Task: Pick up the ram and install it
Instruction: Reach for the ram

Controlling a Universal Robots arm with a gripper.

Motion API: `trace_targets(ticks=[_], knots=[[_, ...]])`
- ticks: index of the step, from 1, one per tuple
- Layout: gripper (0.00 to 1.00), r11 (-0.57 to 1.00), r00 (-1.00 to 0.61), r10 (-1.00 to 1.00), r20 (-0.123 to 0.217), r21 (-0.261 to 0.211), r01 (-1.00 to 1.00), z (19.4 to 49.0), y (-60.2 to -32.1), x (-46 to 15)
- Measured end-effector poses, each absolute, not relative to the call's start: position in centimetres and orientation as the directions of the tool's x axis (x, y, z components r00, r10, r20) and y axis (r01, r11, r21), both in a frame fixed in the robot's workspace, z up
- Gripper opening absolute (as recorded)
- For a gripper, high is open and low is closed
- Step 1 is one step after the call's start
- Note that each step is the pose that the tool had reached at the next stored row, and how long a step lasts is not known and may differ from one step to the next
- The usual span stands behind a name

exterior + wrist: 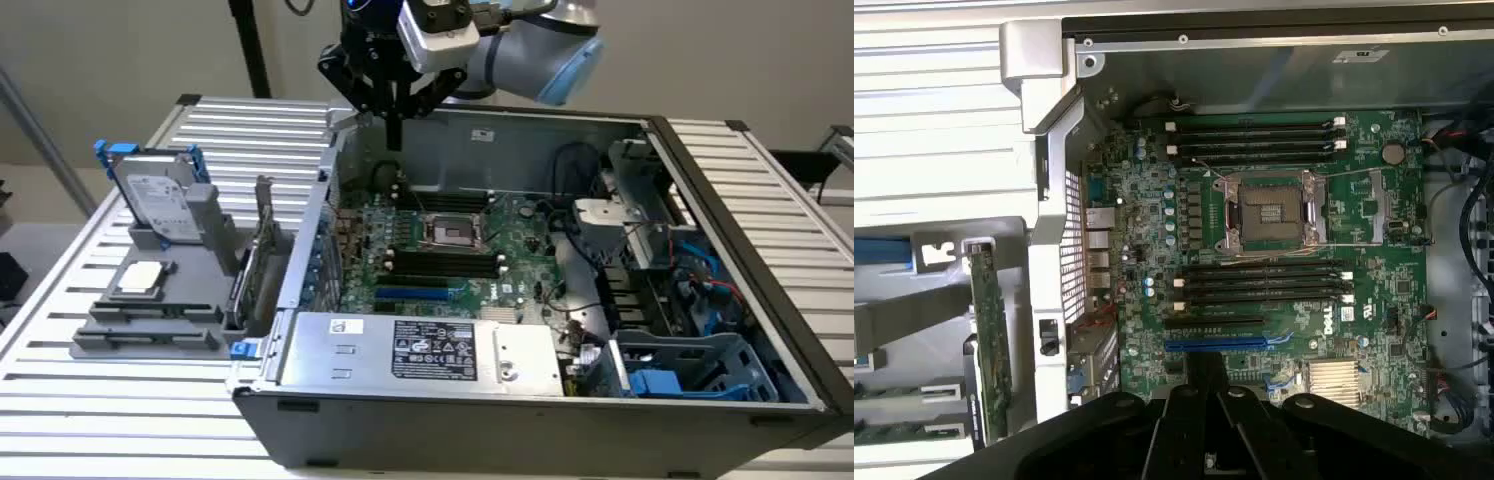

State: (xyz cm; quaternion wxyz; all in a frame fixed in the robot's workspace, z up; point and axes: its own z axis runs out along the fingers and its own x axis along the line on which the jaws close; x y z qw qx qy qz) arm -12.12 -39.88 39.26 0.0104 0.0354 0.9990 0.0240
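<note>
My gripper (395, 108) hangs above the far wall of the open computer case (747, 200), closed on nothing, its dark fingertips pointing straight down. It isn't carrying the ram. It is in the air, touching nothing, well above the motherboard (521, 225).

In the wrist view the gripper's closed dark fingers (1199, 375) sit over the board, just beside the blue slot (1216, 343) and near one bank of black memory slots (1264, 285). A second bank (1254, 140) lies beyond the empty processor socket (1272, 212). Both banks look bare, with nothing lying across them.

The power supply (427, 350) fills the near side of the case, and cables (581, 165) and a drive cage (694, 365) crowd the exterior view's right, so I judge the way down to be from directly above.

Outside the case, on the slatted desk (80, 420), a grey holder (147, 335) keeps a hard drive (160, 200), a square processor chip (140, 280) and an upright expansion card (260, 250), all well apart from me
</note>
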Motion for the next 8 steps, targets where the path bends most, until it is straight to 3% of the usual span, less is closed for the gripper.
trace_targets(ticks=[8], knots=[[0.11, 0.996, -0.997, 0.071, -0.019, 0.049, 0.070, 39.26, -39.88, -12.12]])
